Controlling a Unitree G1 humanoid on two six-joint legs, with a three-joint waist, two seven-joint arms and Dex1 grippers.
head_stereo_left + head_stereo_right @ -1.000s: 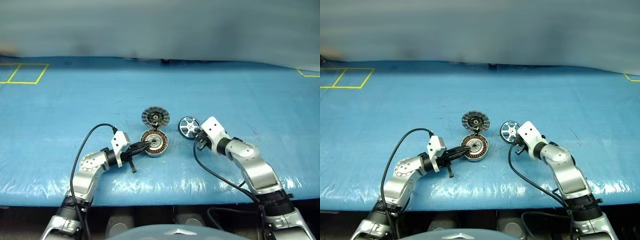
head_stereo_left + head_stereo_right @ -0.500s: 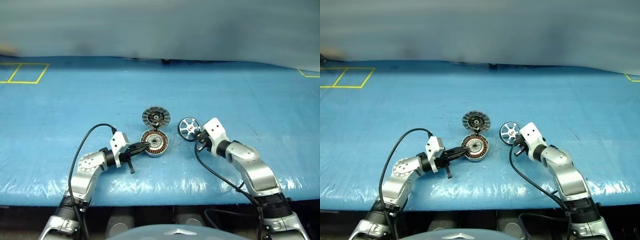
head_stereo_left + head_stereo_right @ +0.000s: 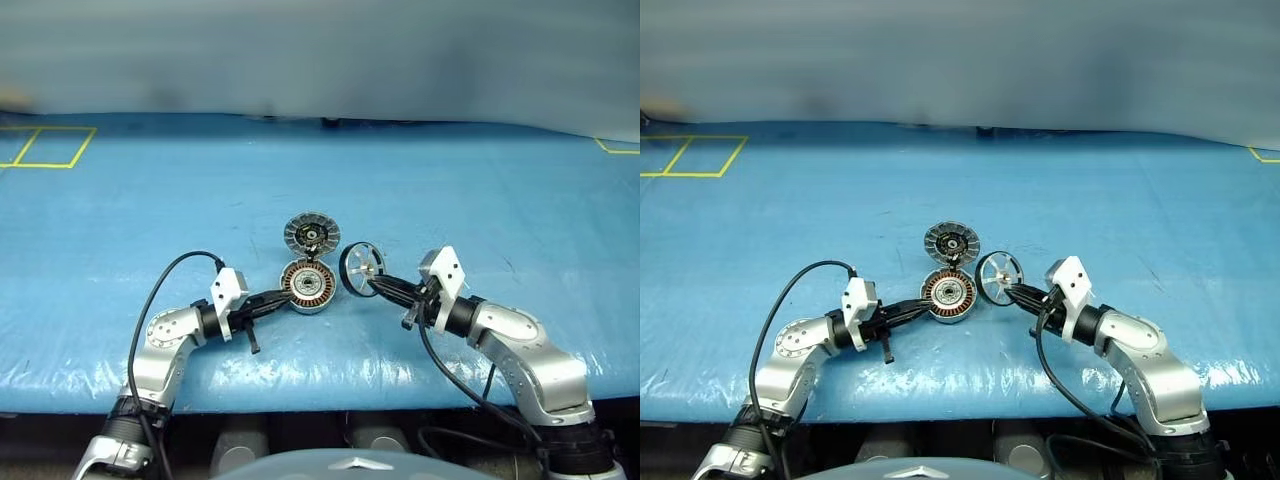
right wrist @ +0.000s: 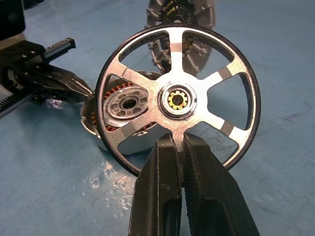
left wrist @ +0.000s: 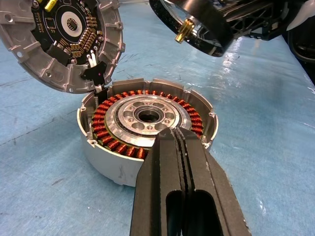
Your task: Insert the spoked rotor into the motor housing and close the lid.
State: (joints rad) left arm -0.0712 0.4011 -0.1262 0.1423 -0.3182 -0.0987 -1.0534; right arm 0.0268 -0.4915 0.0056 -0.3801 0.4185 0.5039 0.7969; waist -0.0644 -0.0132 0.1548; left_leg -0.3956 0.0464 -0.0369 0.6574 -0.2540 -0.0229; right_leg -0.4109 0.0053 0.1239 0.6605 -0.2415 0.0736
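Note:
The motor housing, a grey case with copper windings, lies open on the blue table. Its lid stands tilted up at the far side, inner face showing. My left gripper is shut, and its fingertips rest on the housing's near rim over the windings. My right gripper is shut on the spoked rotor, pinching a spoke near the hub. The rotor hangs on edge above the table, just right of the housing.
A blue tarp covers the table, and its front edge runs close below both arms. Yellow tape marks a square at the far left and a corner at the far right. A black cable loops above my left arm.
My right gripper has shut on the rotor, lifted it off the table and drawn it back and left toward the housing, turning it on edge. The left gripper has drawn back a little.

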